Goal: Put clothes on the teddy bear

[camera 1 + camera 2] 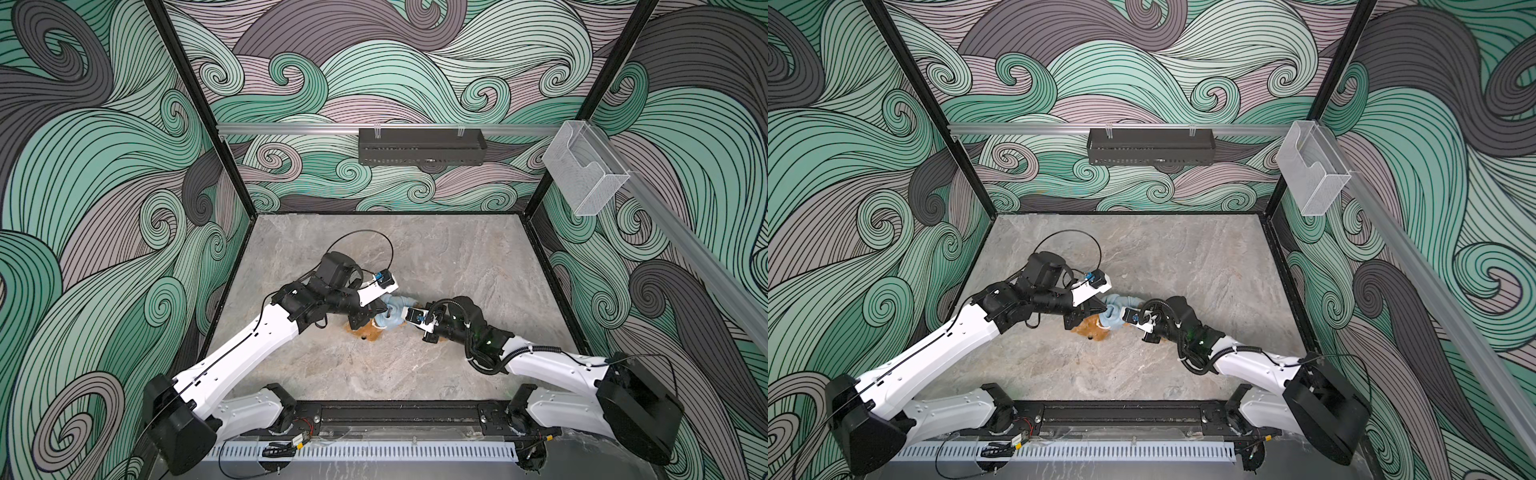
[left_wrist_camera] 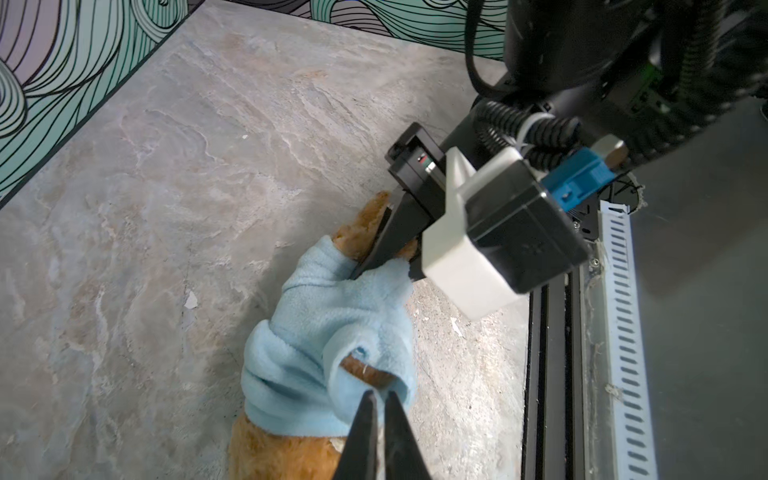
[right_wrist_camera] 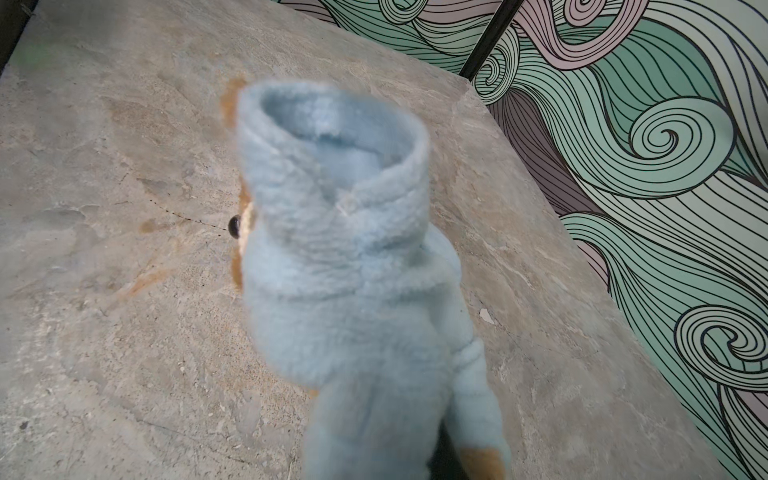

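Observation:
The teddy bear (image 1: 368, 332) lies on the stone tabletop (image 1: 436, 257) in the middle, its golden-brown fur showing in both top views. A light blue shirt (image 2: 316, 324) is bunched round its upper body. In the left wrist view my left gripper (image 2: 380, 395) is shut on the hem of one sleeve opening, with fur (image 2: 365, 370) showing inside it. My right gripper (image 2: 359, 270) comes from the opposite side, shut on the shirt next to a bare furry limb (image 2: 361, 232). In the right wrist view the shirt (image 3: 345, 257) hides the jaws. One dark eye (image 3: 234, 226) and a paw (image 3: 482, 461) peek out.
A black rail (image 2: 548, 374) and a white slotted cable duct (image 1: 361, 451) run along the table's front edge. A black tray (image 1: 422, 145) hangs on the back wall and a clear box (image 1: 586, 174) on the right wall. Patterned walls close in three sides.

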`<state>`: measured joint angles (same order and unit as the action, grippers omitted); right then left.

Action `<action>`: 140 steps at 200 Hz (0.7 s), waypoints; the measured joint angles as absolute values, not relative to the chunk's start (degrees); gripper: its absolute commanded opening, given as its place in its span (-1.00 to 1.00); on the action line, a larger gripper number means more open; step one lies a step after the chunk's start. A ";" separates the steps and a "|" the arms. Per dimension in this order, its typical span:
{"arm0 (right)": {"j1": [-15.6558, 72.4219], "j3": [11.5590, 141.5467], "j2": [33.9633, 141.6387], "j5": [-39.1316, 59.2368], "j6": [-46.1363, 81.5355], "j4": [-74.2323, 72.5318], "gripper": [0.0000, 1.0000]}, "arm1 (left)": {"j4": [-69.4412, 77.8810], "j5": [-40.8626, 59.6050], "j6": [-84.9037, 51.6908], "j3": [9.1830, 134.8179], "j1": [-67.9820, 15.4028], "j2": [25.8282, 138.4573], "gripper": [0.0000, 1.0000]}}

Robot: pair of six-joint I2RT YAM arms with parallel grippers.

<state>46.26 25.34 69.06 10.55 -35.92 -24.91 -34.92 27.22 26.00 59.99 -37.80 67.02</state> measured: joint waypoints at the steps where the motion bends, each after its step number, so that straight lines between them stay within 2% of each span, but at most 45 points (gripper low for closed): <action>1: 46.26 25.34 69.06 10.52 -35.92 -24.91 -0.82 | -35.11 27.20 26.24 60.05 -37.87 67.13 -0.82; 82: 46.57 25.34 68.90 10.44 -35.90 -24.58 -0.81 | -37.45 23.11 32.64 61.08 -38.94 73.76 -0.73; 140: 46.72 25.34 68.73 10.50 -33.74 -24.60 -0.74 | -36.97 24.82 34.98 62.02 -40.27 76.14 -0.60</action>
<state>46.72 25.34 68.73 10.50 -33.74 -24.60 -36.97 24.82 34.98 62.02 -40.27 76.14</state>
